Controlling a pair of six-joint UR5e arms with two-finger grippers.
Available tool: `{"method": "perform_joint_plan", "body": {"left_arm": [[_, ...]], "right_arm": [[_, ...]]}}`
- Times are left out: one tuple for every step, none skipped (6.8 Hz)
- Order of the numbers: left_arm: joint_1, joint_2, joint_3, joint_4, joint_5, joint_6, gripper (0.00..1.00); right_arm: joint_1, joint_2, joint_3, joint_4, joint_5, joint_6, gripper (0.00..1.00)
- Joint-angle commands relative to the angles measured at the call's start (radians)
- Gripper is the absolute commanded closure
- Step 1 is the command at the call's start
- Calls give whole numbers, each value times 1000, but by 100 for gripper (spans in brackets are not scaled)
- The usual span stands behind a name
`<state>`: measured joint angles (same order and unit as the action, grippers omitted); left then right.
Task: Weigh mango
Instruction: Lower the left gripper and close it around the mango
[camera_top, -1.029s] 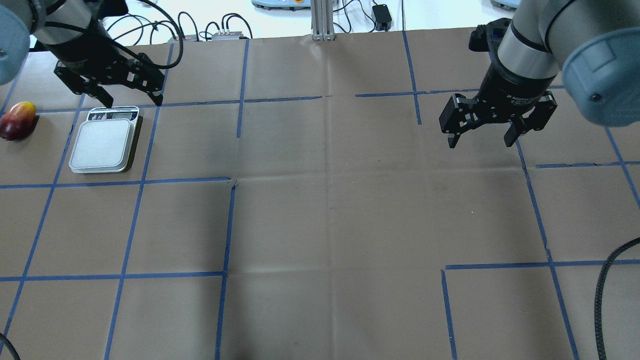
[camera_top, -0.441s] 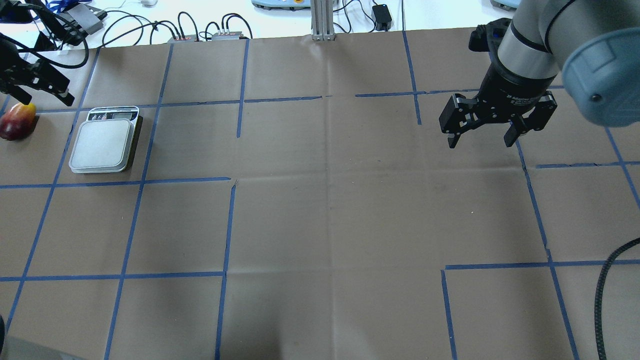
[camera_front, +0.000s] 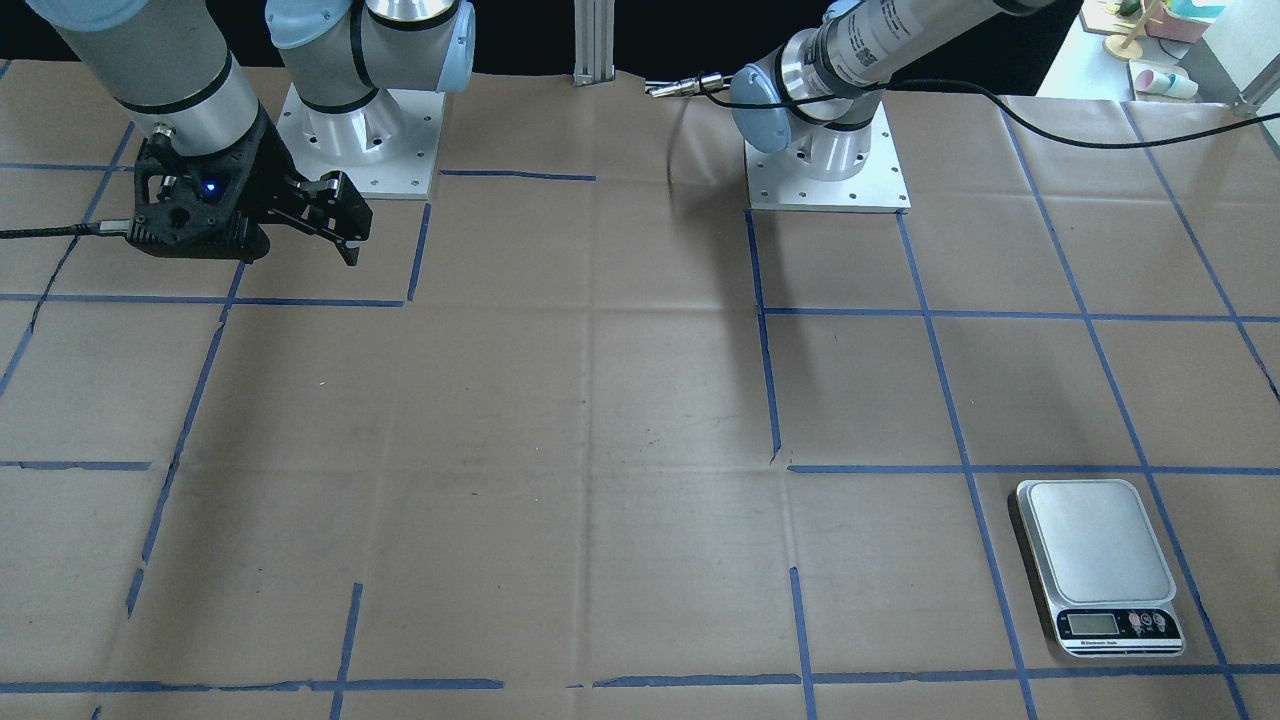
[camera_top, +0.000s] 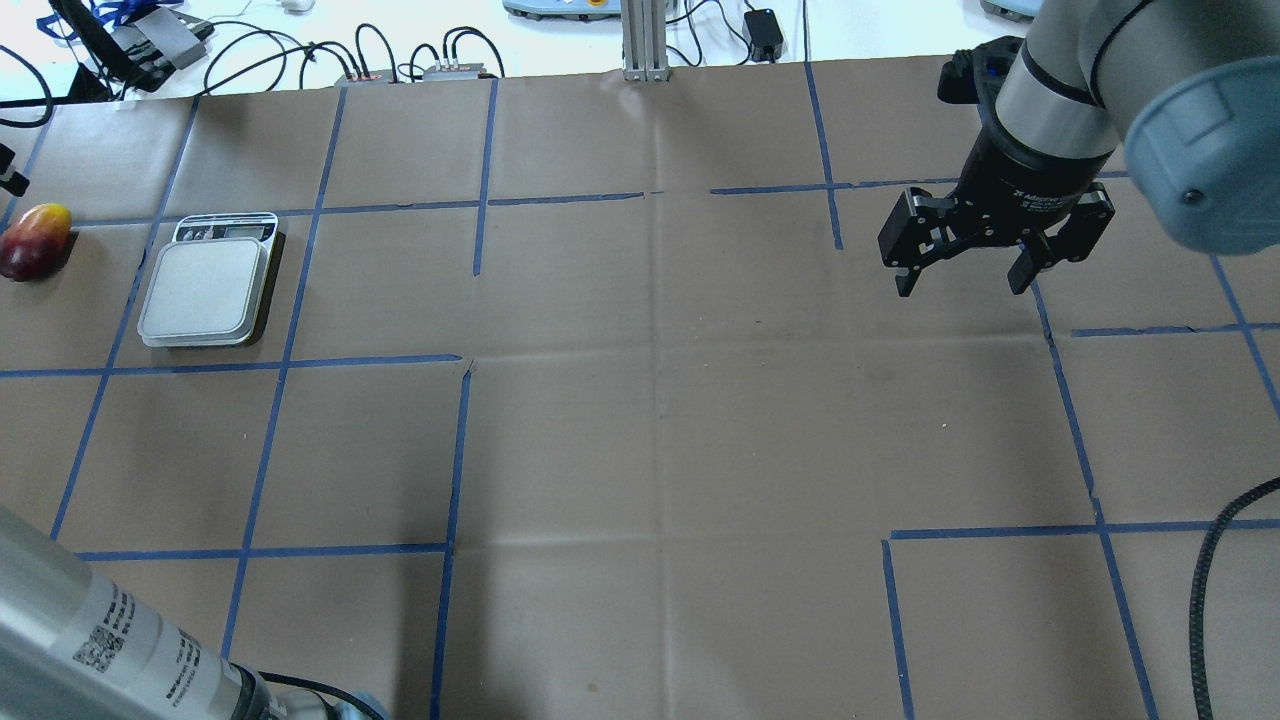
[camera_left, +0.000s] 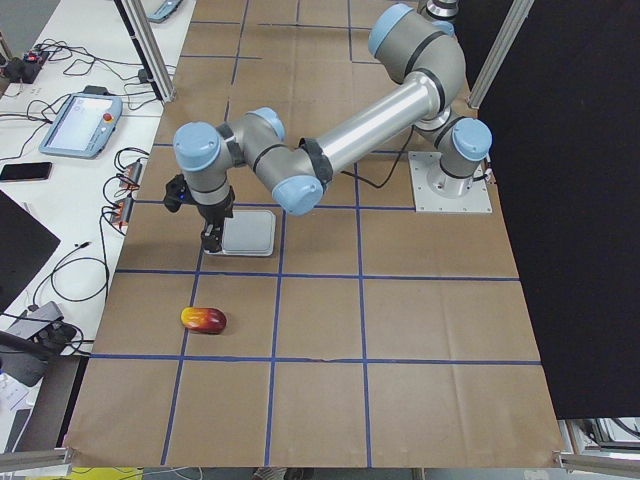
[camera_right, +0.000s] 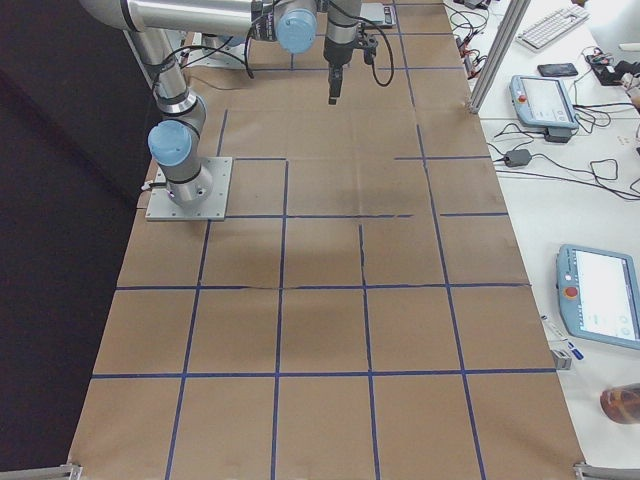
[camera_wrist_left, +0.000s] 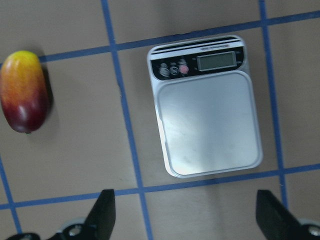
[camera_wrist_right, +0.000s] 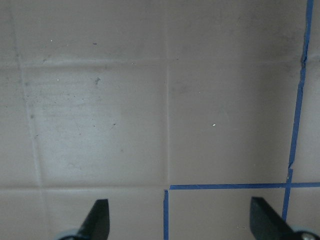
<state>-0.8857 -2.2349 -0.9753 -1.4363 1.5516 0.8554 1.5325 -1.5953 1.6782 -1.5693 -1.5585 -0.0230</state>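
The mango (camera_top: 35, 241), dark red fading to yellow, lies on the brown paper at the table's far left, beside a silver kitchen scale (camera_top: 208, 285). Both show in the left wrist view, the mango (camera_wrist_left: 24, 91) at the left and the scale (camera_wrist_left: 205, 106) in the middle. My left gripper (camera_wrist_left: 185, 202) is open and empty and hovers high over them. In the exterior left view it (camera_left: 210, 236) hangs by the scale's edge (camera_left: 250, 232), short of the mango (camera_left: 203, 320). My right gripper (camera_top: 962, 272) is open and empty above bare paper at the right.
Blue tape lines (camera_top: 455, 450) divide the brown paper into squares. My left arm's tube (camera_top: 95, 625) crosses the overhead view's bottom left corner. Cables (camera_top: 300, 55) and boxes lie beyond the table's far edge. A black cable (camera_top: 1215, 560) hangs at the right.
My left gripper has swung left from above the scale and out of the overhead view's left edge, near the mango. Its arm tube has entered at bottom left. The right arm has not moved.
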Motion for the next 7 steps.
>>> {"method": "perform_joint_plan", "body": {"left_arm": [[83, -223, 262, -13, -8, 108, 0], [88, -289, 336, -25, -7, 117, 0], [86, -322, 378, -45, -8, 163, 0], [85, -345, 388, -49, -13, 172, 0], [74, -374, 389, -39, -21, 172, 0], [71, -388, 389, -33, -51, 171, 0], [70, -417, 389, -32, -71, 156, 0]], "right_arm": [[0, 0, 0, 0, 0, 0, 0], [0, 0, 0, 2, 0, 0, 0], [0, 0, 0, 0, 0, 0, 0], [0, 0, 0, 0, 0, 0, 0], [0, 0, 0, 0, 0, 0, 0], [0, 0, 0, 0, 0, 0, 0], [0, 0, 0, 0, 0, 0, 0]]}}
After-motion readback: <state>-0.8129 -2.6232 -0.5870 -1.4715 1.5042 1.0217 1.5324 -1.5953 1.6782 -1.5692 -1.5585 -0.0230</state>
